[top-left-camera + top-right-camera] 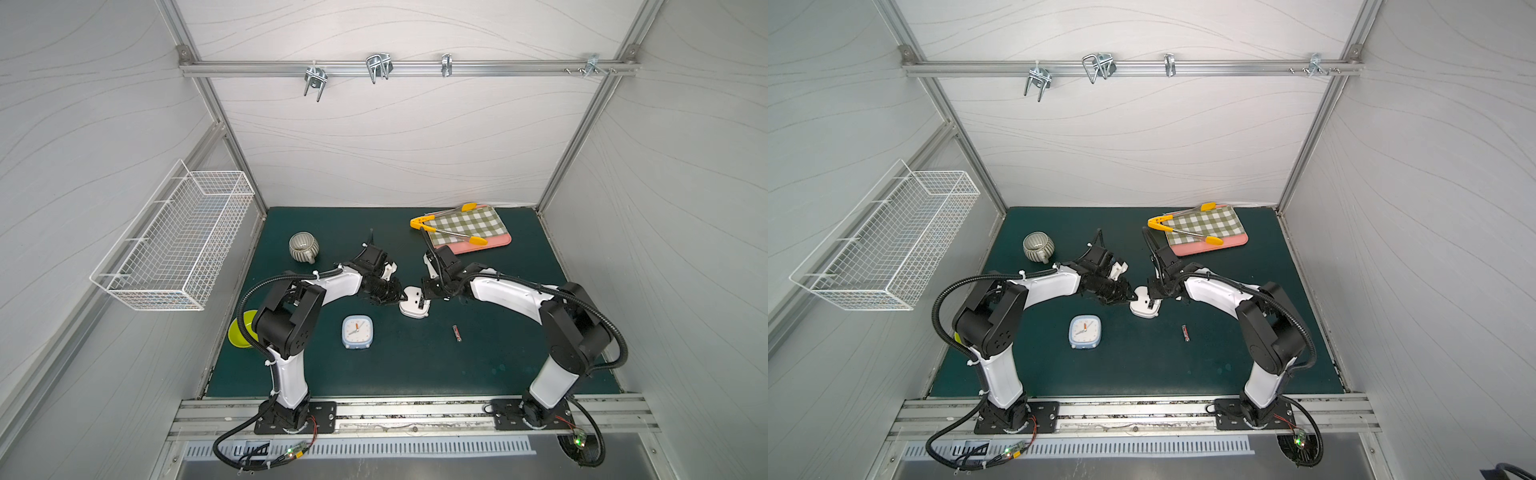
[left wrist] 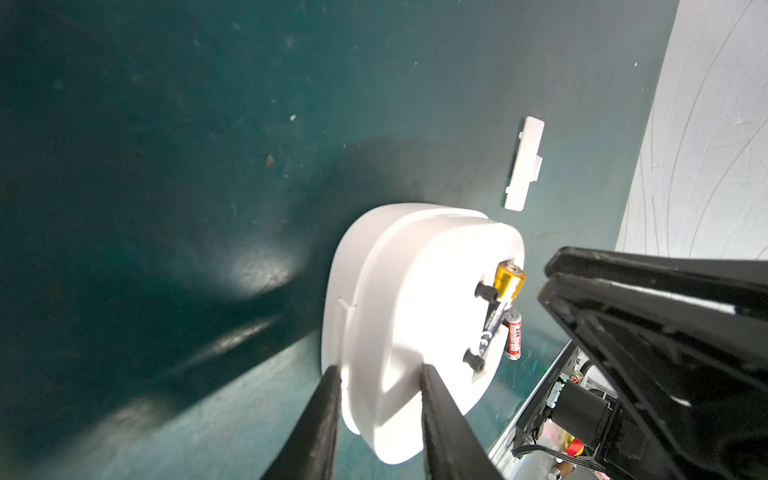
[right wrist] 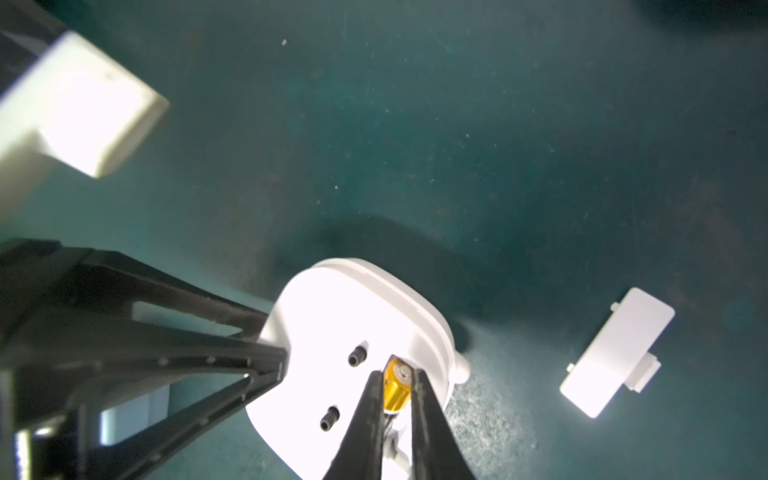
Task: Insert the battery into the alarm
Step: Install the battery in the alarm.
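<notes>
The white alarm (image 1: 413,305) (image 1: 1144,307) lies face down at mid-mat, its back with two black knobs turned up. My left gripper (image 2: 380,370) (image 1: 402,296) is shut on the alarm's near rim (image 2: 407,291). A gold-and-black battery (image 2: 509,280) sits tilted in the open compartment, gold end raised. My right gripper (image 3: 396,372) (image 1: 424,296) hangs over that end with its fingers a narrow gap apart. The battery (image 3: 397,390) shows through the gap. In the left wrist view the right fingertips (image 2: 550,270) stand just clear of it.
The white battery cover (image 2: 524,164) (image 3: 617,353) lies on the mat beside the alarm. A red battery (image 1: 457,333) lies loose to the right, a blue clock (image 1: 357,331) to the left. A mug (image 1: 303,247), green bowl (image 1: 241,328), checked cloth (image 1: 469,224) with tongs and wire basket (image 1: 178,241) ring the mat.
</notes>
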Controlling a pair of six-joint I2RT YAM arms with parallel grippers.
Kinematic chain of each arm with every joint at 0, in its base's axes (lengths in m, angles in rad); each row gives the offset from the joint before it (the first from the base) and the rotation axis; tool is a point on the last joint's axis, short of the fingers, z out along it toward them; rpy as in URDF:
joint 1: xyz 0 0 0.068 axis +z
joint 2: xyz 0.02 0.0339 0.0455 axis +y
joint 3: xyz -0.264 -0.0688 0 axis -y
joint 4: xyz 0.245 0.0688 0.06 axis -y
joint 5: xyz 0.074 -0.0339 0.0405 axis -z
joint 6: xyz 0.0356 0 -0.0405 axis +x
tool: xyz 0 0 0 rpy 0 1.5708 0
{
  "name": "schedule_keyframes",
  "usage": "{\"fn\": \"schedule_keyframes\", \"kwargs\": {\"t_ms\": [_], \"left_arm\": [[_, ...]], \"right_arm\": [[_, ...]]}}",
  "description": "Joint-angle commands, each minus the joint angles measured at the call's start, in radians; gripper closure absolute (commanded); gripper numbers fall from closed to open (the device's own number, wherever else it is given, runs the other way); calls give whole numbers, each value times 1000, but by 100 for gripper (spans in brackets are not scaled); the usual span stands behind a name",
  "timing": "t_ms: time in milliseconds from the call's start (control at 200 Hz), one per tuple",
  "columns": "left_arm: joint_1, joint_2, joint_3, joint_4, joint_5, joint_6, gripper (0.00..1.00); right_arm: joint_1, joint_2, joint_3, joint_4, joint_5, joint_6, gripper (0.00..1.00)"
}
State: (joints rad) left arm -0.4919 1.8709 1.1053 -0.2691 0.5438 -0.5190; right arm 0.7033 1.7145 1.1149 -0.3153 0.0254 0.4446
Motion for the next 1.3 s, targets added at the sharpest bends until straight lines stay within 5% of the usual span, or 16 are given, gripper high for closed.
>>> {"fn": "schedule_keyframes", "kwargs": {"t_ms": [0, 515, 1296], "left_arm": [[-2, 43, -22, -76, -104, 18, 67], [-2, 45, -22, -78, -107, 12, 67], [0, 57, -19, -88, -128, -4, 67]], "right_arm": [[-7, 26, 30, -19, -3, -13, 84], [-2, 28, -36, -21, -45, 7, 95], [42, -7, -282, 155, -74, 196, 96]]}}
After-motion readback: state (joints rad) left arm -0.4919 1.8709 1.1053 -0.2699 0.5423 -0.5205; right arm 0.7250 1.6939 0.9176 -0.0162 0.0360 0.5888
